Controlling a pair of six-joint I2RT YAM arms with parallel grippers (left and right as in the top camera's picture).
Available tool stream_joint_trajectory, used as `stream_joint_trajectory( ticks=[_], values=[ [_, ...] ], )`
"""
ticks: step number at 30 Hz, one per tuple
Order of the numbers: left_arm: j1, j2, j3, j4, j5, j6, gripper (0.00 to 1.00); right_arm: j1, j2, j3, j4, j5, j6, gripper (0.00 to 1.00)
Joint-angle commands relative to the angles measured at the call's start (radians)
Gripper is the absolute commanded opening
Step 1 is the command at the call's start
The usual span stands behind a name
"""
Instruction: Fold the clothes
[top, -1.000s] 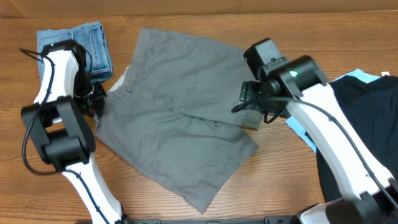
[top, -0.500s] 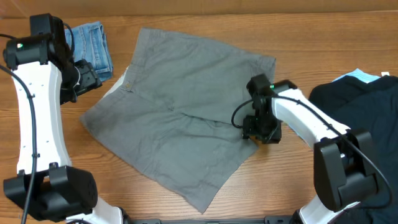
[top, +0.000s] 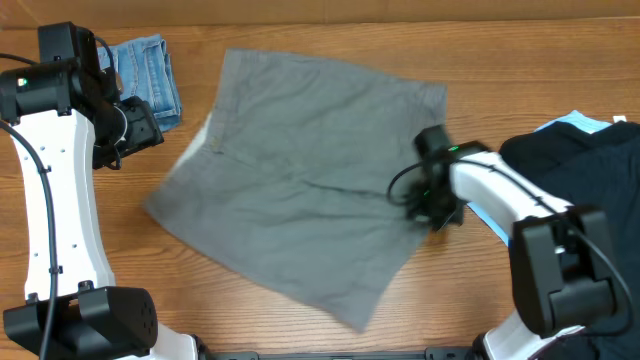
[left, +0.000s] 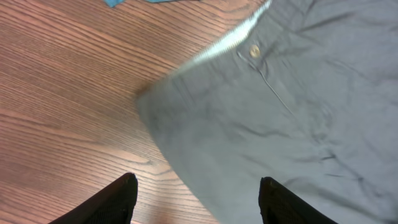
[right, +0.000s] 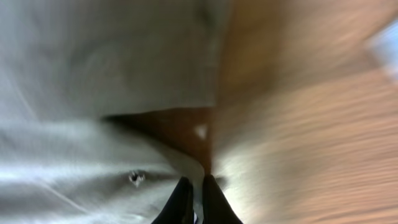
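Observation:
The grey shorts (top: 300, 170) lie spread flat across the middle of the table, waistband to the left. My right gripper (top: 432, 208) is shut on their right edge. In the right wrist view the fingers (right: 194, 194) pinch a fold of the grey cloth (right: 93, 93) where it meets the wood. My left gripper (top: 135, 128) hangs open off the shorts' left side. In the left wrist view its gripper (left: 196, 196) stands wide above the waistband corner, and the button (left: 254, 51) shows on the shorts (left: 292, 124), which look blurred.
Folded blue jeans (top: 145, 72) lie at the back left, behind the left gripper. A black garment (top: 590, 190) is heaped at the right edge with a light blue piece (top: 578, 122) under it. Bare wooden table (top: 250, 330) runs along the front.
My right gripper has shut on the shorts' right edge and drawn the cloth rightwards, flattening it. My left arm has lifted away from the waistband corner to the back left.

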Motion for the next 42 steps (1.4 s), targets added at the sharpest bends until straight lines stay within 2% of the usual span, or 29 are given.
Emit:
stream_joint_trajectory(
  ticks=[1,2,3,4,6,8,13,19,22,27,29,32,34,35,37,42],
  values=[
    [-0.001,-0.024,0.001,-0.004,0.014,0.027,0.65,-0.114,-0.001,0.089,0.048,0.146,0.036,0.06],
    [-0.001,-0.024,0.001,-0.007,0.014,0.027,0.65,-0.137,-0.001,0.105,0.06,0.14,0.036,0.18],
    [-0.001,-0.024,0.001,-0.013,0.011,0.027,0.67,-0.156,-0.002,0.124,0.059,0.111,0.024,0.38],
    [-0.001,-0.024,0.001,-0.023,0.008,0.027,0.67,-0.17,-0.003,0.144,0.042,0.079,-0.005,0.46],
    [-0.001,-0.025,0.001,-0.048,-0.017,0.026,0.65,-0.192,-0.011,0.191,-0.015,0.047,-0.044,0.5],
    [-0.001,-0.034,0.001,-0.072,-0.05,0.008,0.63,-0.203,-0.039,0.233,-0.074,0.042,-0.047,0.52],
    [0.001,-0.093,0.001,-0.095,-0.091,-0.061,0.66,-0.201,-0.176,0.265,-0.167,-0.076,-0.047,0.54],
    [0.001,-0.125,-0.034,-0.118,-0.127,-0.121,0.87,-0.195,-0.385,0.265,-0.264,-0.192,-0.047,0.59],
    [0.001,-0.125,-0.152,-0.08,-0.082,-0.122,0.87,-0.185,-0.488,0.265,-0.312,-0.209,-0.047,0.62],
    [0.003,-0.123,-0.438,0.072,-0.082,-0.22,0.86,-0.167,-0.566,0.264,-0.414,-0.229,-0.034,0.64],
    [0.009,-0.122,-0.555,0.15,-0.07,-0.25,0.84,-0.161,-0.568,0.262,-0.457,-0.229,-0.023,0.66],
    [0.026,-0.116,-0.712,0.279,-0.025,-0.248,0.67,-0.153,-0.565,0.235,-0.496,-0.229,-0.023,0.66],
    [0.034,-0.107,-0.793,0.391,-0.005,-0.247,0.6,-0.15,-0.565,0.201,-0.497,-0.229,-0.024,0.66],
    [0.034,-0.095,-0.854,0.497,-0.002,-0.24,0.57,-0.149,-0.565,0.16,-0.481,-0.23,-0.023,0.66],
    [0.033,-0.079,-0.907,0.579,-0.01,-0.232,0.55,-0.145,-0.565,0.111,-0.455,-0.233,-0.024,0.66],
    [0.033,-0.015,-0.966,0.67,-0.011,-0.22,0.49,-0.145,-0.564,-0.021,-0.388,-0.253,-0.024,0.66]
  ],
)
